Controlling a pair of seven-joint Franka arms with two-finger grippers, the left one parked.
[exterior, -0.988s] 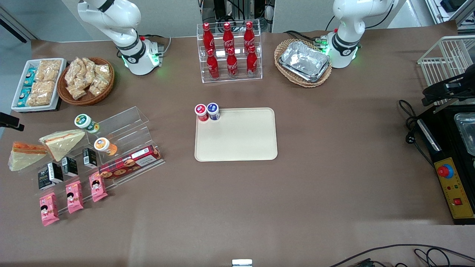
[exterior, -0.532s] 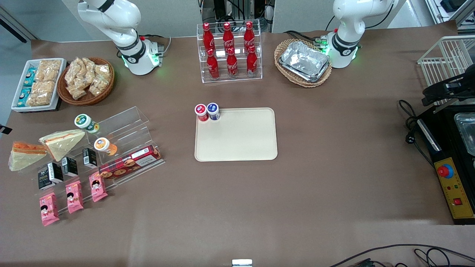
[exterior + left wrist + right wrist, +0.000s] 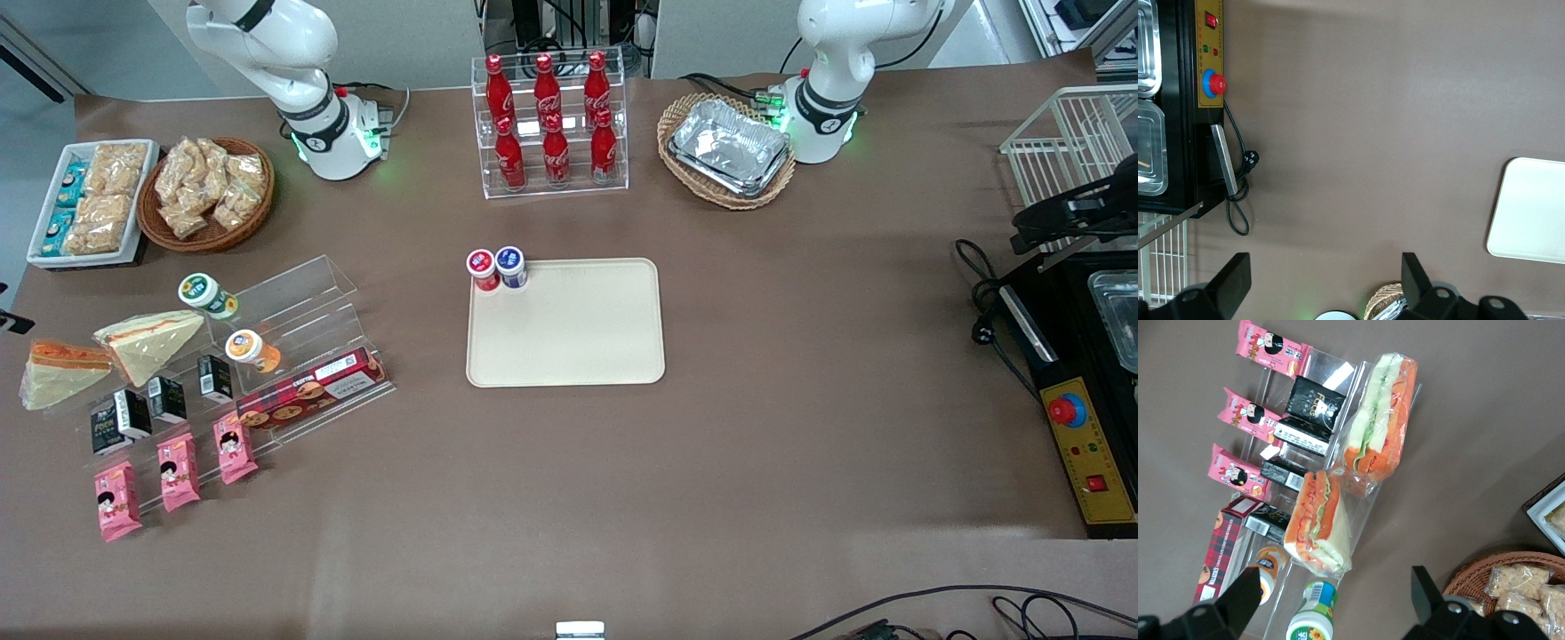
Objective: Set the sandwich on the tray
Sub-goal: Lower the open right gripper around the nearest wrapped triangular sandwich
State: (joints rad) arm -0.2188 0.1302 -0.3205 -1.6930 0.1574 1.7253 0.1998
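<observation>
The sandwich [image 3: 64, 366] [image 3: 1379, 413], a clear-wrapped wedge with a bright orange-red and green filling edge, lies at the working arm's end of the table, at the end of a clear acrylic rack [image 3: 293, 302]. Beside it is a similar wedge [image 3: 151, 340] [image 3: 1319, 527] with a thinner stripe. My gripper [image 3: 1335, 579] hangs open above this spot, holding nothing. A green-capped bottle [image 3: 1311, 621] shows below its jaws. Only a dark sliver of the gripper [image 3: 7, 320] reaches the front view's edge. The cream tray [image 3: 578, 347] [image 3: 1531, 213] lies mid-table, apart from the sandwich.
Two small jars [image 3: 483, 268] [image 3: 510, 265] stand on the tray's corner. The rack also holds an orange-capped bottle [image 3: 249, 349], black boxes [image 3: 133, 413], pink packets [image 3: 178, 471] and a red biscuit box [image 3: 307, 400]. A snack basket [image 3: 206, 194] and white snack tray [image 3: 89, 200] sit farther back.
The dark part of my gripper at the front view's edge has turned but hardly shifted. Nothing on the table has moved.
</observation>
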